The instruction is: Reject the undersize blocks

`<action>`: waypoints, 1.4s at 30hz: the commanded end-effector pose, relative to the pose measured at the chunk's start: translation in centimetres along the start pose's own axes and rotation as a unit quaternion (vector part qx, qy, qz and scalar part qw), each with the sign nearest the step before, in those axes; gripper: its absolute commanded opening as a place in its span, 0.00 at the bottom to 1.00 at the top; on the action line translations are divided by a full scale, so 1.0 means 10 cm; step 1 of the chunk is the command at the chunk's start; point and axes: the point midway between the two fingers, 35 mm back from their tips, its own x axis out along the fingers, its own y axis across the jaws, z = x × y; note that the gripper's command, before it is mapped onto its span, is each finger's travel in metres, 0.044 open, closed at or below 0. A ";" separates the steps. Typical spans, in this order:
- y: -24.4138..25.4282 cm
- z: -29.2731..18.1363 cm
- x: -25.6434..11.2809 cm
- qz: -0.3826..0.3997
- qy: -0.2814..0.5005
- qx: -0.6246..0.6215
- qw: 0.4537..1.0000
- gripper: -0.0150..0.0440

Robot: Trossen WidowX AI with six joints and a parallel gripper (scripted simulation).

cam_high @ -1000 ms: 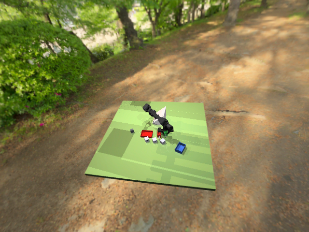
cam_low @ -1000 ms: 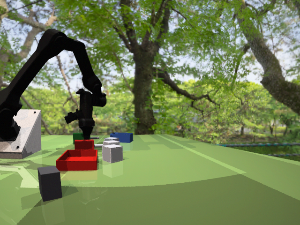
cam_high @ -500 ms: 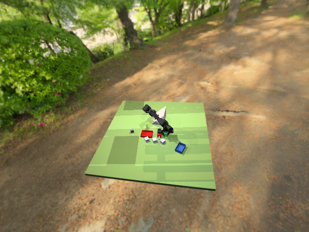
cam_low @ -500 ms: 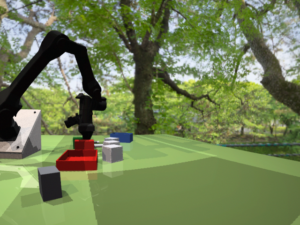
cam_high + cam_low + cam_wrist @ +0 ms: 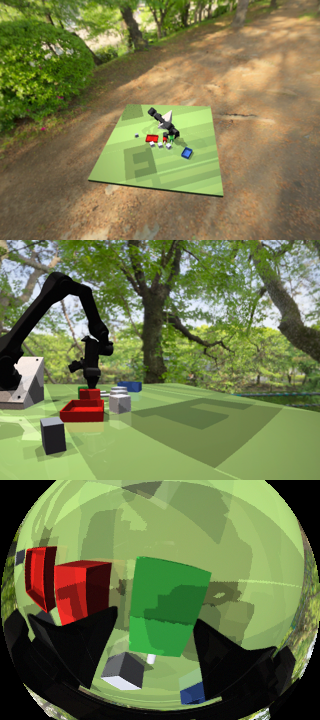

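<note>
Black two-finger gripper (image 5: 171,136) (image 5: 92,386) (image 5: 156,618): fingers apart, over green rectangular GO gauge (image 5: 171,138) (image 5: 82,388) (image 5: 167,607). Rel. to gauge: red rectangular gauge block (image 5: 164,139) (image 5: 89,394) (image 5: 82,590) just beside; shallow red reject tray (image 5: 151,140) (image 5: 82,416) (image 5: 51,580) beyond it.

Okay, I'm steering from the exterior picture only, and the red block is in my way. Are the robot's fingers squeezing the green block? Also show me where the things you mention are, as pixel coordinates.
Observer: No. The wrist view shows the gripper (image 5: 171,136) (image 5: 92,387) (image 5: 156,618) open, with a gap between one finger and the green block (image 5: 171,138) (image 5: 82,388) (image 5: 167,600).

Operator: Is its white pin poking into a pale block?

Observer: No. In the wrist view the pin (image 5: 171,141) (image 5: 103,391) (image 5: 151,658) ends outside the nearest pale block (image 5: 168,146) (image 5: 131,667).
</note>
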 end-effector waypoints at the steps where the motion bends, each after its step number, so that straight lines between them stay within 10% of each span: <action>1: -0.03 -0.03 -0.51 -0.008 0.013 0.002 1.000 1.00; 8: -0.01 -0.06 -0.57 -0.010 0.020 0.038 0.999 0.91; 16: 0.39 -0.33 -0.63 -0.024 0.012 0.468 0.883 0.81; 28: 1.12 -0.61 -0.67 -0.026 -0.007 0.924 0.382 0.81; 42: 1.82 -0.73 -0.66 -0.017 -0.012 0.989 -0.144 0.81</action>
